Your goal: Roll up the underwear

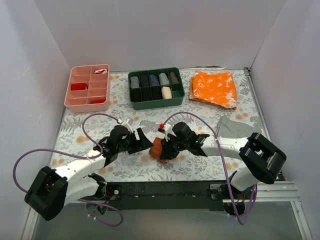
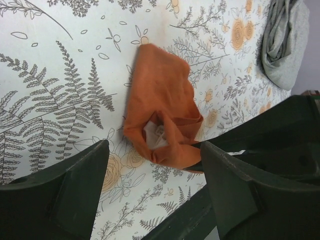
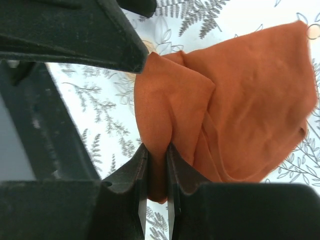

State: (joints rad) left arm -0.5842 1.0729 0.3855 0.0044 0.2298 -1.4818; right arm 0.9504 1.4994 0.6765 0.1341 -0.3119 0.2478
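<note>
Here, underwear (image 3: 240,100) w/in R gripper (image 3: 156,162)

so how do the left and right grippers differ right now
The left gripper has its jaws wide apart and clamps nothing; the right gripper has its jaws pinched on a fold of the underwear. The left gripper sits on the underwear's left side, the right gripper on its right. Both are low over the table, pointing at the underwear.
</note>
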